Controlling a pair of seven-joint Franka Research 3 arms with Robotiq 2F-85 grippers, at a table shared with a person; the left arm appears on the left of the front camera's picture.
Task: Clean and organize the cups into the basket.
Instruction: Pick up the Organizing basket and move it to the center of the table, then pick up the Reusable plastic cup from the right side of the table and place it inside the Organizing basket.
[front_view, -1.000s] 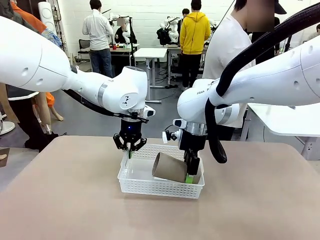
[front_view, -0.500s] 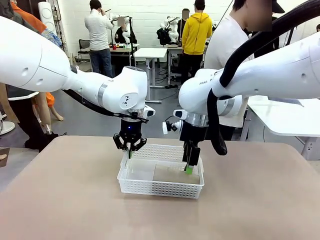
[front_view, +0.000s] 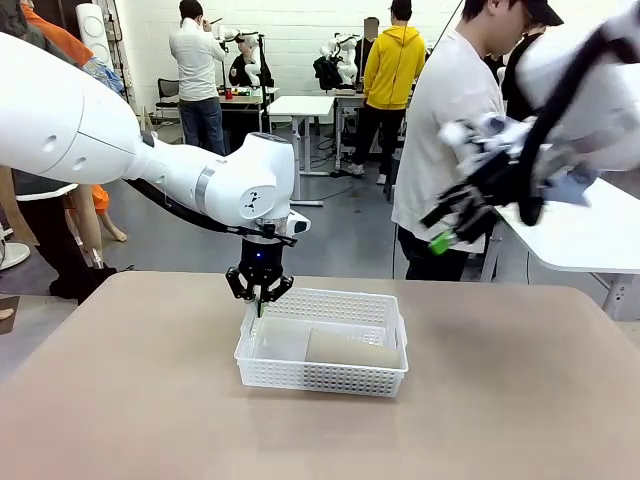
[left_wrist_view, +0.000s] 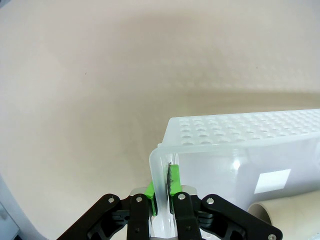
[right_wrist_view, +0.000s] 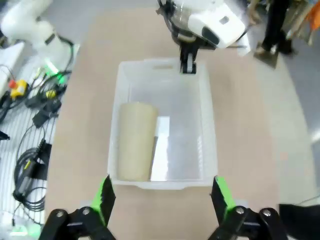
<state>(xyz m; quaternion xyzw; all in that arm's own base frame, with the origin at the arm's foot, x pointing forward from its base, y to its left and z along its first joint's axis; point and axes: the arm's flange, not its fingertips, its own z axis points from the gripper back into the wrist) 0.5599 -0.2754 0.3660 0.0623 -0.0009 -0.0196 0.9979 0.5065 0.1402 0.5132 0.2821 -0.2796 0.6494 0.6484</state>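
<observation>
The left end effector (front_view: 260, 292) was clamped shut on the left end wall of the basket (front_view: 322, 375) at centre frame. The right end effector (front_view: 447, 232) hung wide open and empty at upper right, close to the person (front_view: 450, 110) beyond the desk (front_view: 140, 400). One tan cup (front_view: 352, 349) lay on its side in the basket's right half. A tug on that thin wall could tip or skid the basket and roll the cup. The left arm over the basket's left end narrowed the way in, and a wide right-arm swing might brush the person.
</observation>
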